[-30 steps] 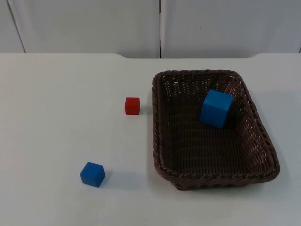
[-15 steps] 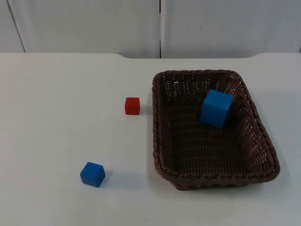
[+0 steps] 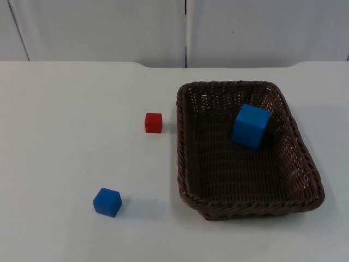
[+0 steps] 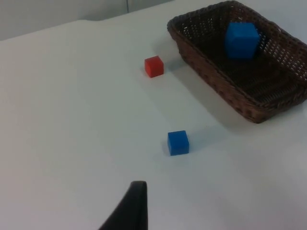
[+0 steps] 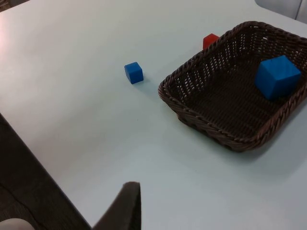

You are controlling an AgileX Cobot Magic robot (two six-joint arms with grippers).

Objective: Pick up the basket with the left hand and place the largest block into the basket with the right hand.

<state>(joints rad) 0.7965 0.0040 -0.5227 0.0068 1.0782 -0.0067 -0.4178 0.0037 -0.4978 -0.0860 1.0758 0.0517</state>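
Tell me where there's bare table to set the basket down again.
Widest free patch: left of the red block and small blue block. Bare strips also run between the basket and the grey wall, and along the near table edge. Tightest: between the red block and the basket's left rim. The large blue block sits inside.

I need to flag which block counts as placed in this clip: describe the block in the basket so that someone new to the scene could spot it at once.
Start at the dark brown wicker basket on the white table. Inside it, near the far right corner, the large blue block sits tilted against the wall. The small blue block and small red block both lie outside on the table.
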